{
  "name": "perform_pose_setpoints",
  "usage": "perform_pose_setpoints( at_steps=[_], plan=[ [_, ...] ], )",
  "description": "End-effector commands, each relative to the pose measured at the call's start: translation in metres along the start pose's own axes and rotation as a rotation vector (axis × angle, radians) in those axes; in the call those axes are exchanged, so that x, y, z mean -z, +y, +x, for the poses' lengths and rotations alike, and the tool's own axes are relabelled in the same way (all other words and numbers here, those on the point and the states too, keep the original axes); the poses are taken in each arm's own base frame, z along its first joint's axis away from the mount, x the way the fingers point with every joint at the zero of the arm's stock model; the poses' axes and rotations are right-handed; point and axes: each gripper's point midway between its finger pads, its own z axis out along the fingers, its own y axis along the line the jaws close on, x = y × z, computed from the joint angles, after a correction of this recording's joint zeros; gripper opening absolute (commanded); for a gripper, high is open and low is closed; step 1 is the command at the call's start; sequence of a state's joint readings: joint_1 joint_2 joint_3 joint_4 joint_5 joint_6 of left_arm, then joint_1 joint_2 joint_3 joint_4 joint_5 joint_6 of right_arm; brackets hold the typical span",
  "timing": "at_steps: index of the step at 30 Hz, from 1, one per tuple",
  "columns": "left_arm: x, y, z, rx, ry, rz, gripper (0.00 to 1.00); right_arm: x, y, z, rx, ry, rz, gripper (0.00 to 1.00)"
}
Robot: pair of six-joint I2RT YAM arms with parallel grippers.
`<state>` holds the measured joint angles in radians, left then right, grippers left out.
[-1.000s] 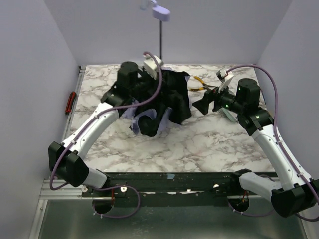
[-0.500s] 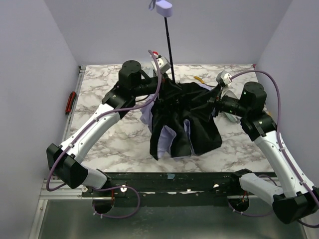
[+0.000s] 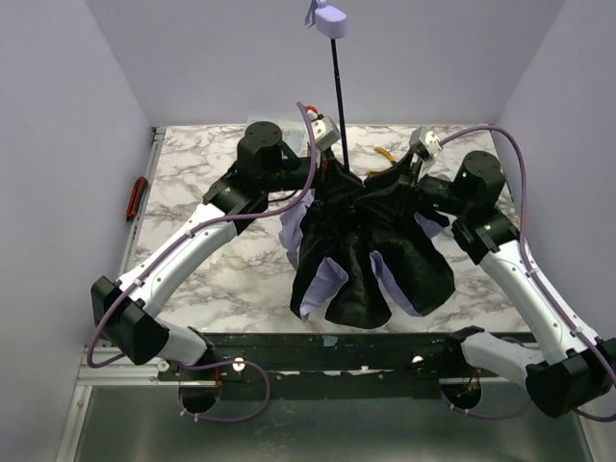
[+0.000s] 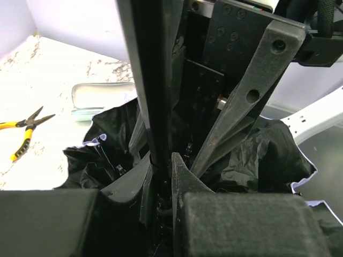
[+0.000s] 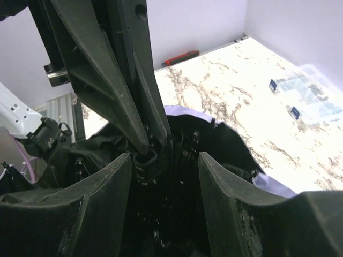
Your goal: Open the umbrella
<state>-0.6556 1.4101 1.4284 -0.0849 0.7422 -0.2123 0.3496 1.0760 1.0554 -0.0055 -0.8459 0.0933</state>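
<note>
- The umbrella (image 3: 364, 258) is upright over the middle of the tabletop (image 3: 192, 173), between my two arms. Its canopy (image 3: 404, 260) hangs down in loose black folds with pale lavender panels showing at the left and lower edges.
- Its thin black shaft (image 3: 339, 106) rises from the top of the canopy, leaning slightly, and ends in the small lavender handle (image 3: 331, 19) high against the back wall.
- The left gripper (image 4: 161, 167) comes in from the left at the top of the canopy. In its wrist view the jaws are clenched on the shaft, which runs straight up from the narrow gap between them.
- The right gripper (image 5: 165, 160) comes in from the right at the same height. Its jaws are about half open and closing, straddling the shaft and the black folds around it. I cannot tell whether either finger touches the fabric.
- The two grippers sit very close together, and each wrist view shows the other's fingers just in front of it.
- Yellow-handled pliers (image 4: 24, 134) lie on the marble behind the canopy, apart from it.
- A clear plastic compartment box (image 5: 308, 91) rests near the left rear of the tabletop.
- A red-handled tool (image 3: 138, 197) lies along the left edge, well apart from the umbrella.
</note>
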Motion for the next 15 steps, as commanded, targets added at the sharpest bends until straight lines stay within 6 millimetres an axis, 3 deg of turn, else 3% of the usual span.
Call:
perform_pose_setpoints(
  at_steps=[1, 10, 14, 15],
  plan=[
    [0.004, -0.026, -0.038, -0.07, -0.09, 0.06, 0.0, -0.012, 0.008, -0.004, 0.022, -0.023, -0.059, 0.55],
    [0.003, -0.028, -0.049, -0.076, -0.11, 0.064, 0.0, -0.02, 0.014, 0.015, 0.045, 0.029, -0.09, 0.51],
    [0.004, -0.03, -0.053, -0.089, -0.112, 0.062, 0.0, -0.02, 0.017, 0.022, 0.037, 0.045, -0.102, 0.23],
    [0.005, -0.03, -0.054, -0.094, -0.115, 0.057, 0.0, -0.019, 0.018, 0.028, 0.021, 0.066, -0.105, 0.2]
  ],
)
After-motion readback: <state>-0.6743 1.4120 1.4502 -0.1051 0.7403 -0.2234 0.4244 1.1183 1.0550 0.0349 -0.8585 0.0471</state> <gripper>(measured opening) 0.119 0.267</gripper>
